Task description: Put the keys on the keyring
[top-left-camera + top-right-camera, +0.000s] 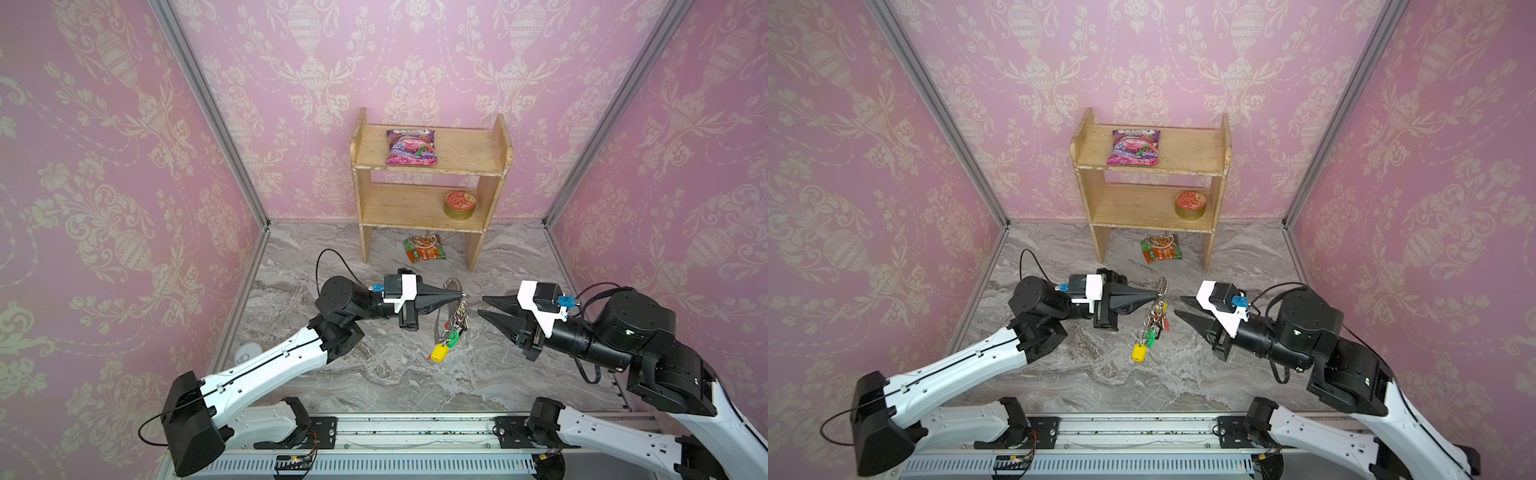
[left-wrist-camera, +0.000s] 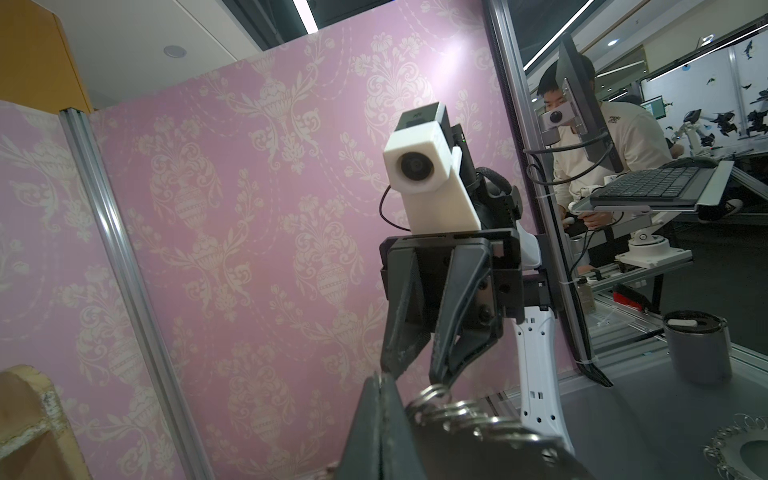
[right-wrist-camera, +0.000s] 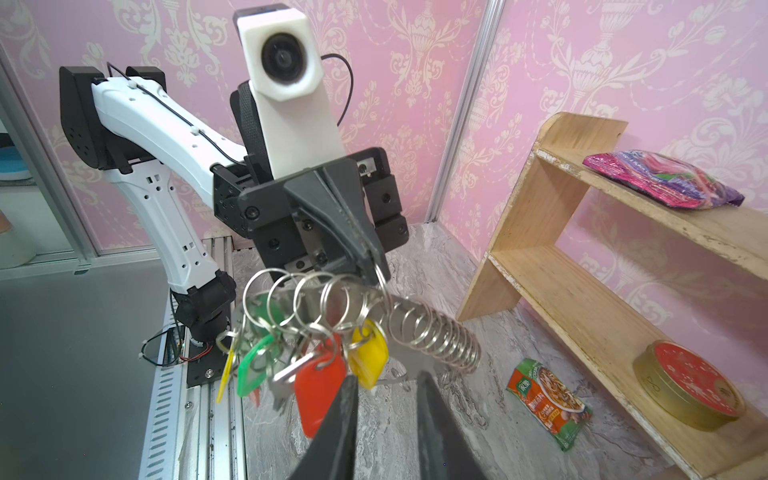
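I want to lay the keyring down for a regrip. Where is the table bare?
Widest bare marble: between the hanging keys and the front rail. Smaller patch: between the shelf and the right wall. Crowded: the gap between left gripper and right gripper, and under the shelf, where a packet lies.

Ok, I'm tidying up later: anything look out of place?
One thing: the orange-green snack packet lies on the tabletop beneath the wooden shelf, while the purple packet and tin sit on its boards.
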You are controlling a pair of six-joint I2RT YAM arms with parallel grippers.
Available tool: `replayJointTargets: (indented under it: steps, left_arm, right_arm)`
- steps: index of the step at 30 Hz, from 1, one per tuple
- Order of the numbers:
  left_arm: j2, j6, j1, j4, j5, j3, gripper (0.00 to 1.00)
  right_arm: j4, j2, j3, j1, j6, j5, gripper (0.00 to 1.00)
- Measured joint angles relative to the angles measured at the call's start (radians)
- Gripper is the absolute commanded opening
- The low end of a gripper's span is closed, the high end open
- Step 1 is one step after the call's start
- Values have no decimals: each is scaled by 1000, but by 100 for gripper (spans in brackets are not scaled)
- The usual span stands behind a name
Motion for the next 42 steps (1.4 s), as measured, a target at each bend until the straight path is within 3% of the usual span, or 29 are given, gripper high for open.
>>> replayJointTargets:
  steps: [12, 42]
  left_arm:
    - [32, -83, 5, 26, 75, 0, 0]
    - [29, -83, 8, 26, 90, 2, 0]
  right_arm:
    - [19, 24, 0, 0, -29, -23, 20]
    - [34, 49, -11, -16, -39, -56, 9]
